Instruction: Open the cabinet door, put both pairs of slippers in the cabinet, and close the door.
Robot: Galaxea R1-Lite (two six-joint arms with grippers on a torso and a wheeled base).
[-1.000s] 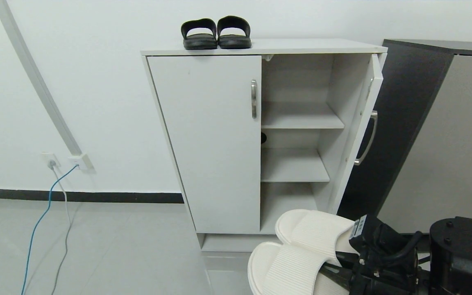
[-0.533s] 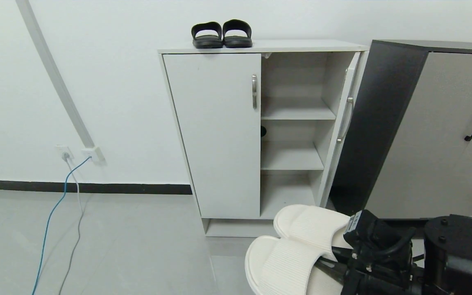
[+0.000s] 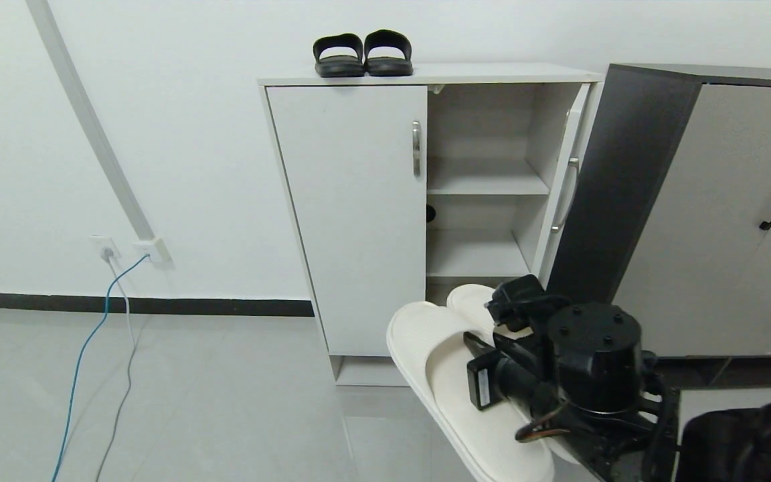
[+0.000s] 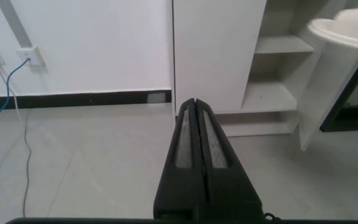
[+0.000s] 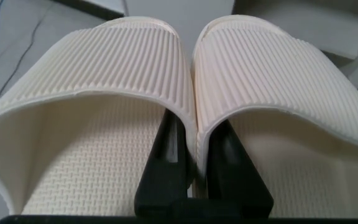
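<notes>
My right gripper [image 5: 196, 127] has its fingers [image 5: 173, 149] slipped inside the white slippers [image 5: 123, 81], one finger in each, pinching their inner walls together so the pair hangs side by side. In the head view the pair [image 3: 439, 348] is held tilted above the floor [image 3: 191, 402], toes towards the open right half of the cabinet [image 3: 345, 221], in front of its lowest compartment. My left gripper [image 4: 195, 107] has its fingers pressed flat together with nothing between them, low over the floor, facing the cabinet. The cabinet's right door [image 3: 569, 167] stands swung wide open and its left door is closed. The black slippers [image 3: 363, 53] sit together on the cabinet's top, near the left end. A dark cabinet [image 3: 693, 201] stands just beside it on the right.
</notes>
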